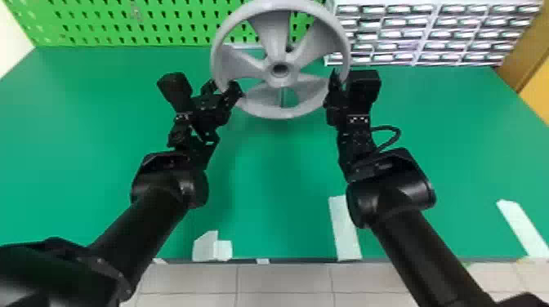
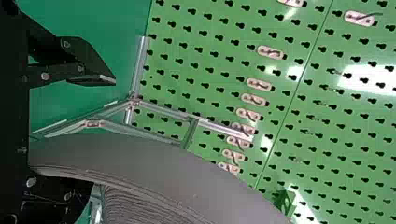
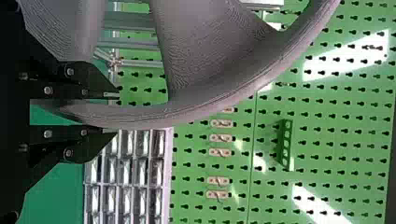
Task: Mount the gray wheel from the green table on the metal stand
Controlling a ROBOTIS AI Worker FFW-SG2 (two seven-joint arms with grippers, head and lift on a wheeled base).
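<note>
Near edge, well short of the wheel [image 1: 274, 36]: white tape strips [image 1: 345, 228] on the green table [image 1: 286, 163], perhaps marks to keep the layout repeatable.

My left gripper [image 1: 222, 86] is at the wheel's lower left. Fingers spread, rim passing between them with slack on one side, so I read it as a guide, not a clamp. My right gripper [image 3: 116, 113] is at the wheel's right: fingers either side of the rim and close in, pinching it as far as I can judge. That side likely carries the load.

The wheel itself is up over the far part of the table, face towards me, hub between the two grippers. Holding it by opposite sides of the rim makes sense: hub and spokes are left free, and the centre bore can meet whatever it mounts on.

Beyond the wheel, the metal stand [image 2: 219, 127], its bars passing behind the rim. Not mounted, I judge; next calls for seating the wheel on the stand, then opening both grippers. Risk: with one side slack, the wheel could pivot.

Farthest, behind the wheel, the pegboard [image 1: 94, 32]; right of it, drawers [image 1: 412, 36]
</note>
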